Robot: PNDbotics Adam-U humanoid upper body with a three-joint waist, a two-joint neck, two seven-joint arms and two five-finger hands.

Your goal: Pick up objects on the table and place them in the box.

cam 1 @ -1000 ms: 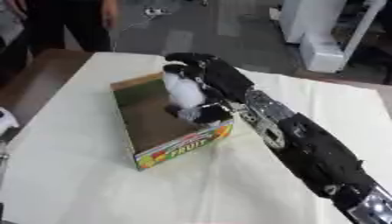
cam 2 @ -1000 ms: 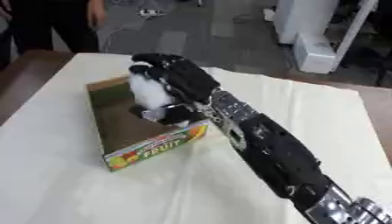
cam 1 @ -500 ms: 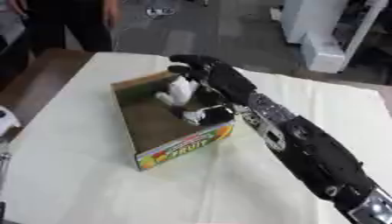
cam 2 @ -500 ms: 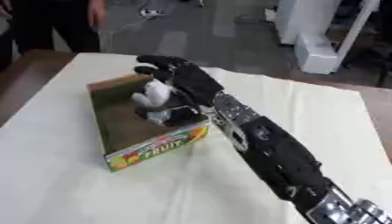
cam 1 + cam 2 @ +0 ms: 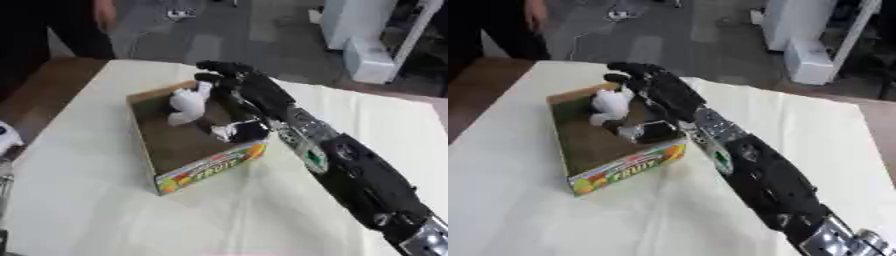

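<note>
1. Toy point(image 5: 187, 103): white, soft-looking, lies inside the box point(image 5: 179, 150), near its far end, resting on the brown floor (exact shape hard to make out).
2. Box: open-topped cardboard, colourful fruit print w/ lettering on the near side; sits on the table point(image 5: 105, 210), set askew, its long axis running from near-right to far-left.
3. Right hand point(image 5: 654, 92): reaches over the box's far right corner, arm coming in from the lower right. Fingers point(image 5: 627, 67) spread and mostly straight, extending past the toy's far side; thumb point(image 5: 642, 131) low inside the box, just right of the toy. Fingers look apart, not clamped on the toy; whether any part touches it – cannot tell.
4. Left hand point(image 5: 5, 139): only a white-and-dark bit shows at the view's left edge, well left of the box; its state cannot be told.
5. Table: covered w/ a pale cloth, lightly creased around the box.
</note>
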